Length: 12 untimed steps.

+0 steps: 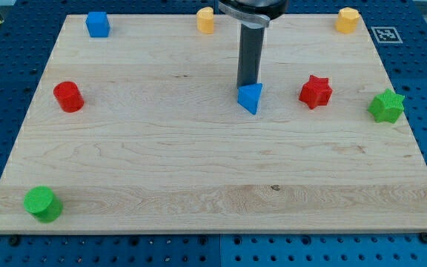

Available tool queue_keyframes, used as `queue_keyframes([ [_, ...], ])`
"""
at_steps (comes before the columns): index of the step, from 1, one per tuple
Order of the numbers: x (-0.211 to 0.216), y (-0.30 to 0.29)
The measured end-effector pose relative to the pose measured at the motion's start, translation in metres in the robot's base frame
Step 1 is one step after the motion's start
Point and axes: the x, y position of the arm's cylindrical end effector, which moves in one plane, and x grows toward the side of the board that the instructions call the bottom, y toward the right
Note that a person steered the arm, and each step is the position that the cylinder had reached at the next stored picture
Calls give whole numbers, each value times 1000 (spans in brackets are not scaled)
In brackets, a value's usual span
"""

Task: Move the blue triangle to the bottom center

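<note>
Blue triangle mid-board, my tip at its far edge

The wooden board carries the blue triangle right of centre; my tip touches its far side. The red star lies near on its right. There are no jaws, only a rod.

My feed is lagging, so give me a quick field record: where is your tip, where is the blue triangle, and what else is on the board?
tip: my tip sits just above the blue triangle, at its top edge
target: blue triangle, right of board centre, upper half
bottom centre: no block there
nearest neighbour: red star, to the view's right, apart from the triangle
board: wooden board
</note>
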Motion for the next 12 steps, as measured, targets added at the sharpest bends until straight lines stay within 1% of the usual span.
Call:
queue_keyframes([
  [1, 23, 3],
  [2, 36, 6],
  [4, 65, 30],
  [8, 83, 30],
  [12, 149, 36],
])
